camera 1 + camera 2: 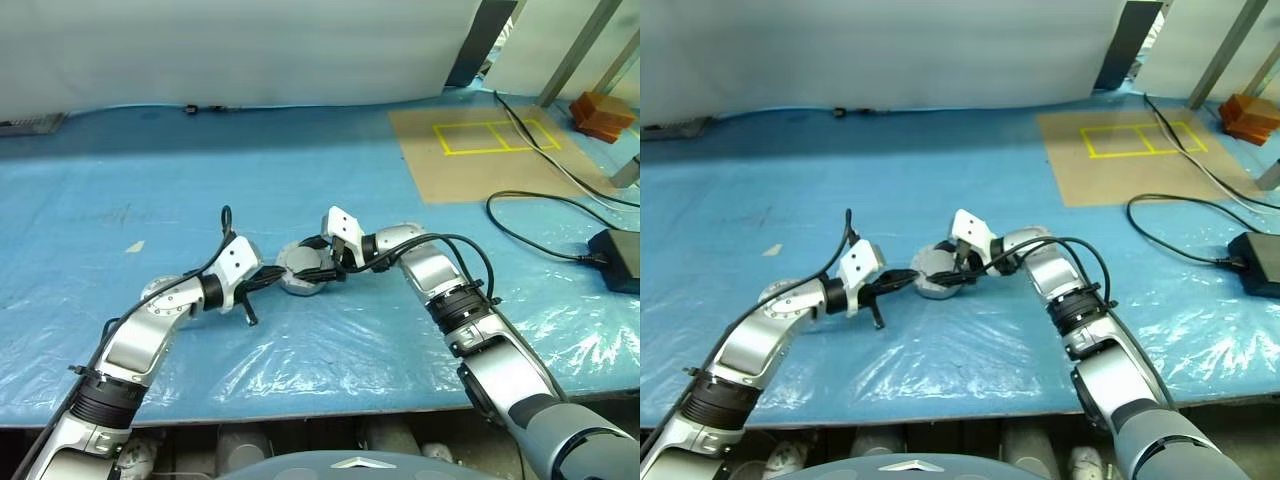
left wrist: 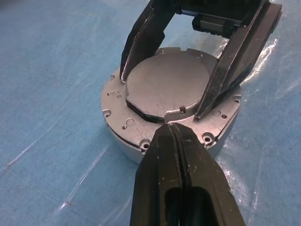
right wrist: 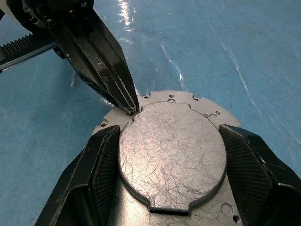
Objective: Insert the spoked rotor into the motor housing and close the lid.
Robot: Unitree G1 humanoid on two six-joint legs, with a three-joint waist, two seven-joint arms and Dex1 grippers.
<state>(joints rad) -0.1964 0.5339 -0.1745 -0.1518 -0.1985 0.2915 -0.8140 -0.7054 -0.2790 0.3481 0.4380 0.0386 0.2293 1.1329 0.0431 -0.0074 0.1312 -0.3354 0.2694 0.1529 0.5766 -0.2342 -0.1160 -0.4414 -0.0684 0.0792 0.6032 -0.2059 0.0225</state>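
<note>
- Motor housing: shallow round silver metal casing with small screw holes round its flange, standing on the blue plastic-covered tabletop near the middle of the scene, between the two arms. Its inside is hidden by the disc on top; no windings can be made out.
- Lid: round silver-grey disc, plain scratched face up, seated on the housing; a dark slit shows along its edge on the side towards the left end effector, so whether it sits fully down cannot be told.
- Spoked rotor: nothing of it can be made out under the lid.
- Right end effector: two black fingers spread wide and grasping the lid, one pad against each opposite edge. From the head cameras both fingers can be seen astride the lid.
- Left end effector: black fingers clenched together with nothing between them, the joined tip touching the lid's rim where it meets the housing.
- Brown board with yellow tape rectangles: far right on the tabletop, well apart from the housing.
- Black power brick with cables: right edge, partly cut off.
</note>
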